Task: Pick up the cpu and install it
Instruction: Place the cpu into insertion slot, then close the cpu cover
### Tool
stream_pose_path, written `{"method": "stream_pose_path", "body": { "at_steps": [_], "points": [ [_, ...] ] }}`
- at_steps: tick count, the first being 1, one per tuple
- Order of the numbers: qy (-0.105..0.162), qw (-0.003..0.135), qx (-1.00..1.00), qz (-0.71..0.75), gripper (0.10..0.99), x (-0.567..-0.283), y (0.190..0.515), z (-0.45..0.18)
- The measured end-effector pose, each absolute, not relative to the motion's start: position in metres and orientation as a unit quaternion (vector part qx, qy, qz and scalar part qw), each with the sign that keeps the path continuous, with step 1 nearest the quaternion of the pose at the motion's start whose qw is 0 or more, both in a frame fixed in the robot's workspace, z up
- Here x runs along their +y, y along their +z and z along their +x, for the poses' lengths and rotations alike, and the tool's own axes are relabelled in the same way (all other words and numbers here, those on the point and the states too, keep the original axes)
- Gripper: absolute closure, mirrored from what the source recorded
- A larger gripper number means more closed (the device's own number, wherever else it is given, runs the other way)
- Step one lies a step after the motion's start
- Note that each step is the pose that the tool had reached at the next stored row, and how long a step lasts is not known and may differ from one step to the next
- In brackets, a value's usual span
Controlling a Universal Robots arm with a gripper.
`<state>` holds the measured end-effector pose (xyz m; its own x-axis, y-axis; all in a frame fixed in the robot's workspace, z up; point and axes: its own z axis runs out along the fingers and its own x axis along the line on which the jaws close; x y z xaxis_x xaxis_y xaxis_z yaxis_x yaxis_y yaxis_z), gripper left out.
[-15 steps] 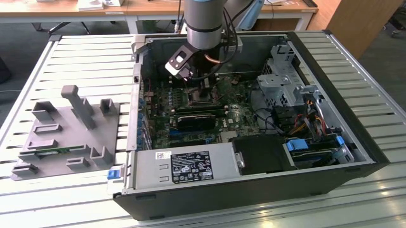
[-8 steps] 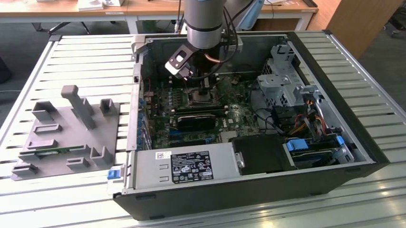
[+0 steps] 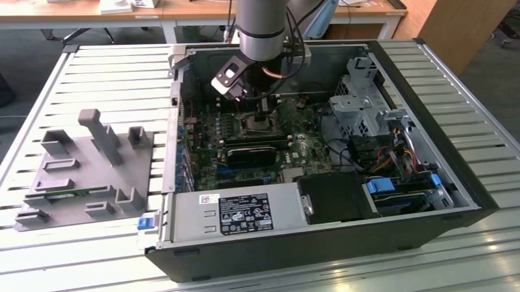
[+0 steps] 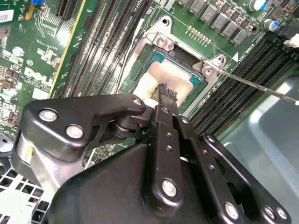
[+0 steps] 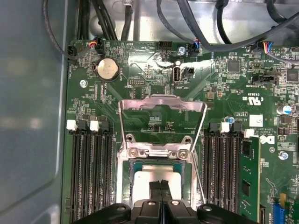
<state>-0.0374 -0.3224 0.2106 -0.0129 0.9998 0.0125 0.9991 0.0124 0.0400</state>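
Note:
The cpu point(image 5: 145, 173) lies flat in the motherboard socket point(image 5: 126, 163), its silver top point(image 4: 152, 77) showing in both wrist views. The socket's metal load plate point(image 5: 161, 101) stands tipped open, and its thin lever point(image 4: 257, 86) sticks out to the side. My gripper point(image 5: 161, 185) hangs straight over the chip inside the computer case point(image 3: 455, 176). Its two black fingers point(image 4: 164, 93) are pressed together with no gap, their tips at or just above the cpu's top. In the exterior view the gripper point(image 3: 260, 120) hides only a small part of the socket.
Memory slots point(image 5: 88, 172) flank the socket, and a green memory stick point(image 5: 246, 184) sits in one. A black block point(image 3: 256, 155) lies just in front of the socket, a drive cage point(image 3: 366, 97) and cables to the exterior view's right. A grey fixture point(image 3: 81, 173) stands outside the case.

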Motion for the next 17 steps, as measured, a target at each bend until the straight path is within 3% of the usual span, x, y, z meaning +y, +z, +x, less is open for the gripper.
{"method": "stream_pose_path", "body": {
  "at_steps": [17],
  "points": [
    [0.009, 0.019, 0.711, 0.703, 0.98, -0.322, 0.221, -0.037]
  ]
}}
